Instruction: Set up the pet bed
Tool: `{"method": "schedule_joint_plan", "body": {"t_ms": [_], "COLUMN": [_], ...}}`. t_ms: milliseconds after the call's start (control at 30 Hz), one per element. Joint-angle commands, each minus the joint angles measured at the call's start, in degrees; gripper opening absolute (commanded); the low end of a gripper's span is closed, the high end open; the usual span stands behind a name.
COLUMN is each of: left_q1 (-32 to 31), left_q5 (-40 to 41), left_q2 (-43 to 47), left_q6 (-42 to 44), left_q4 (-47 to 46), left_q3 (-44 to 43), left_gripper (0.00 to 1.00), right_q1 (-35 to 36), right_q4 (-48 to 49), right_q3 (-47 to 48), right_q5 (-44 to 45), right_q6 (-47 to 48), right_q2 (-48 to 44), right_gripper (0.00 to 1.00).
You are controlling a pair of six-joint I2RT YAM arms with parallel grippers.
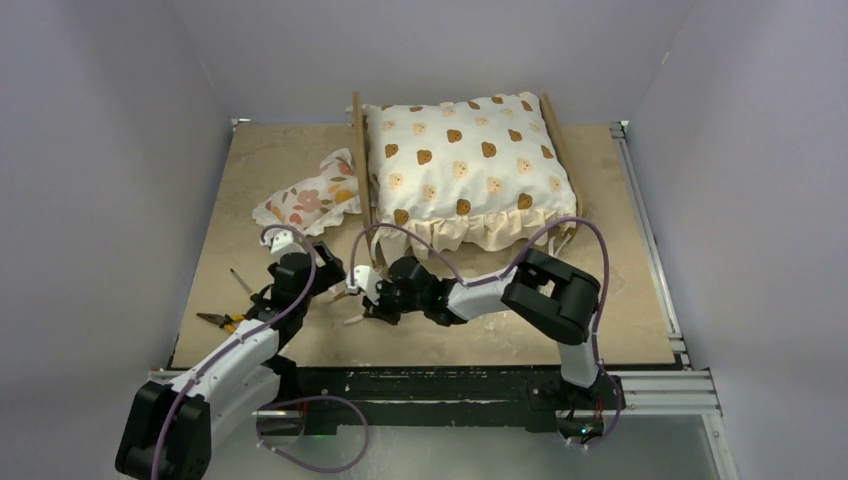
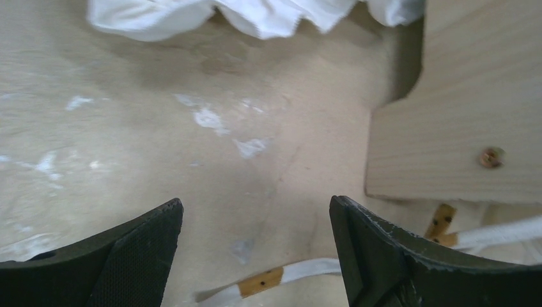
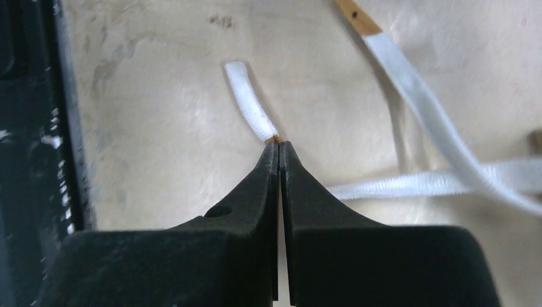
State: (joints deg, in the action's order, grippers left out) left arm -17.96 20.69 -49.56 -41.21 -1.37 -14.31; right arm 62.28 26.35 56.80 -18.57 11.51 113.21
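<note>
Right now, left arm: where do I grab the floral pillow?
Pinch the floral pillow by its near ruffled corner, coming low from the near-left. It lies flat, so only the thin frill fits between the jaws; its right edge is beside the pet bed, blocking that side. The open left gripper is nearby.

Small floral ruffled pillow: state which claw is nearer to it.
Left. The left claw, open, hovers just in front of the small floral ruffled pillow, by its near edge. The right claw sits farther back toward the robot, shut on a white strap.
</note>
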Motion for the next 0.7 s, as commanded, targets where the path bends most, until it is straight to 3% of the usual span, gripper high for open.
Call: {"method": "schedule_joint_plan", "body": {"t_ms": [0, 133, 333, 467, 667], "left_q1": [0.4, 0.4, 0.2, -0.5, -4.5], "left_q5": [-14.2, -21.8, -30.4, -32.9, -29.8], "left_q2": [-2.6, -6.8, -11.3, -12.9, -15.6], "left_q6": [3.5, 3.8, 2.6, 1.1, 0.5], "left_q4": [-11.6, -16.9, -24.2, -28.5, -31.0], "left_q3": [1.5, 1.0, 1.1, 1.1, -0.3], "left_gripper": [0.84, 0.82, 0.77, 0.74, 0.70], "right_q1": [-0.1, -0.1, -0.3, -0.3, -0.3], "right_q4": [13.9, 27.4, 38.7, 40.4, 42.4], "right_q3": [-8.5, -15.9, -22.2, -23.0, -23.3], "right_q5": [2.2, 5.6, 9.8, 10.0, 9.7], "right_q6": [-10.5, -18.3, -23.7, -24.4, -25.3], "right_q2": [-6.4, -9.3, -12.5, -12.1, -11.3], "right_gripper": [0.00, 0.00, 0.00, 0.00, 0.00]}}
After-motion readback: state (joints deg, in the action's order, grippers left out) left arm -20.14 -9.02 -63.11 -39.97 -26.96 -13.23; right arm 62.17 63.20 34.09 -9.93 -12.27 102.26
